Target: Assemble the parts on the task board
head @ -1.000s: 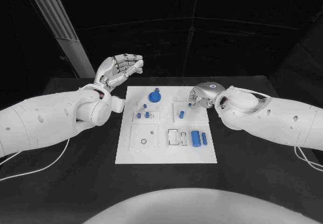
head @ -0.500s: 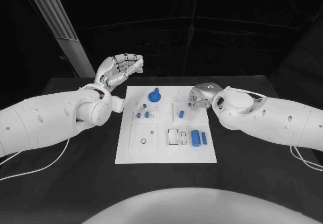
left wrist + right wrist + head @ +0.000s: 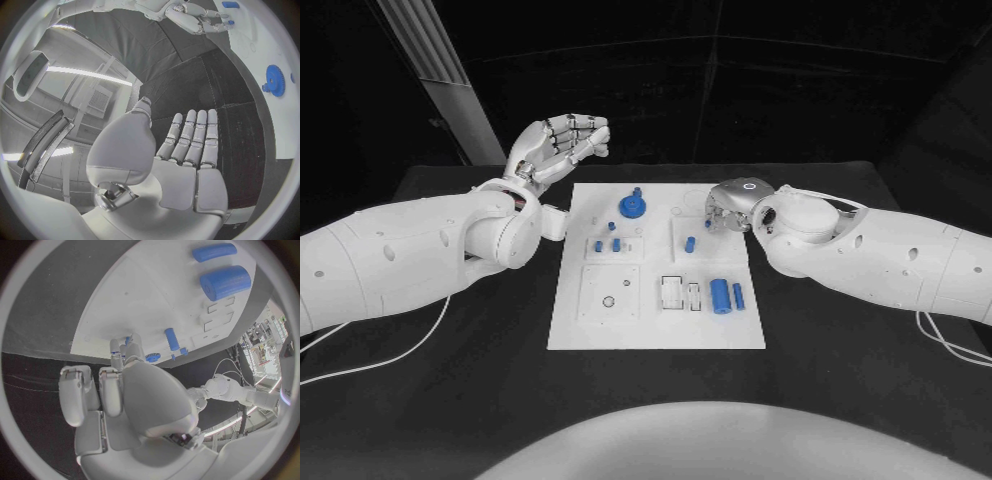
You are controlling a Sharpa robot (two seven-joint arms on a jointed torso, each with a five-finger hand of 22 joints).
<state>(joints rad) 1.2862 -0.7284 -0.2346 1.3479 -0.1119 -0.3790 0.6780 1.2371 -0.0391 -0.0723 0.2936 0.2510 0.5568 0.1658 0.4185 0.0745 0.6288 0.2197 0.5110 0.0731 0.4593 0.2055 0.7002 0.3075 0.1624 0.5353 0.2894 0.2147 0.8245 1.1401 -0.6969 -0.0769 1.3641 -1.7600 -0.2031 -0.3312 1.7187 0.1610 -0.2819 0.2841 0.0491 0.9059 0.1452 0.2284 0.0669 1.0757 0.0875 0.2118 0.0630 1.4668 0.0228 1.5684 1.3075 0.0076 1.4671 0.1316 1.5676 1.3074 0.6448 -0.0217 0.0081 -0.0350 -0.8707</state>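
Black table (image 3: pixel 459 360) fills the frame, the white rectangular task board (image 3: pixel 653 335) at frame centre. Left robot hand (image 3: pixel 557 148), upper left of centre, is raised off the board with fingers spread and holds nothing. Right robot hand (image 3: pixel 727 205), right of centre over the board's upper right corner, curls down around a small blue part; cannot tell if it actually pinches it. Blue toothed gear wheel (image 3: pixel 633 208) sits upper centre of the board, fat blue cylinder (image 3: pixel 720 297) and thin blue pin (image 3: pixel 737 296) lower right, short blue pegs (image 3: pixel 606 244) centre left. Step in hand looks like seating a peg at the upper right. Next move needs a straight press down.
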